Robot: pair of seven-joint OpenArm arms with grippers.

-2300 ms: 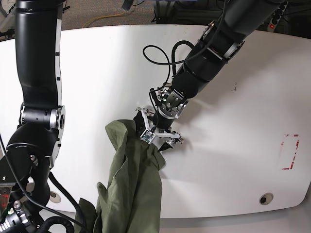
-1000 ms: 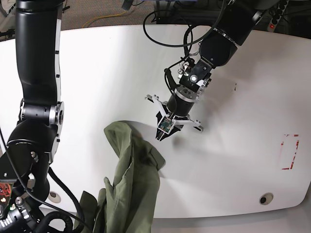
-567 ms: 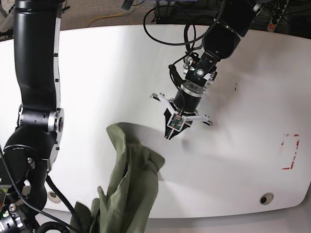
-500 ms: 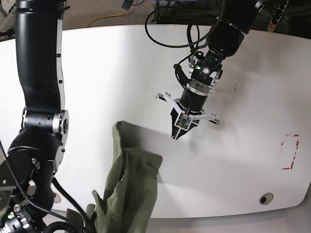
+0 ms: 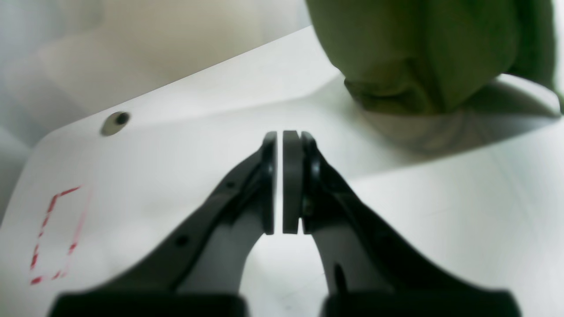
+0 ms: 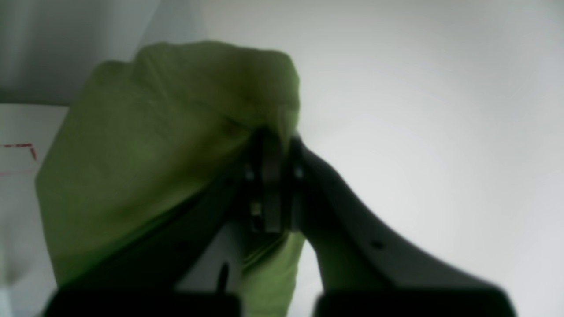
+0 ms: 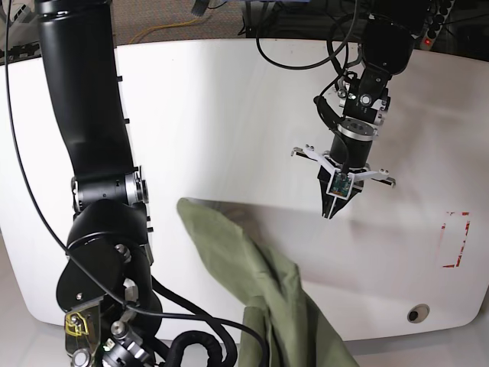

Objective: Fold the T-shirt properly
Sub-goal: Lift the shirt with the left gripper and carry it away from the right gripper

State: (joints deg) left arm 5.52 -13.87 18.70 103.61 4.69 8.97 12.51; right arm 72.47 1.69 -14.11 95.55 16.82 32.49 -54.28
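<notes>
Right gripper (image 6: 271, 193) pinches the shirt (image 7: 260, 283); left gripper (image 5: 282, 180) is shut and empty.

Olive cloth bunches over and left of the right jaws (their tips half buried in it). The left gripper hangs above the bare table (image 7: 191, 115), the shirt's rumpled edge well ahead to its right.

The T-shirt (image 7: 260, 283) hangs in the air from the right gripper, high over the table's near part. The left gripper (image 7: 330, 212) is to the right of it, well apart. A taped rectangle (image 7: 455, 238) is on the table's far right, with a hole (image 7: 416, 313) in front of it
</notes>
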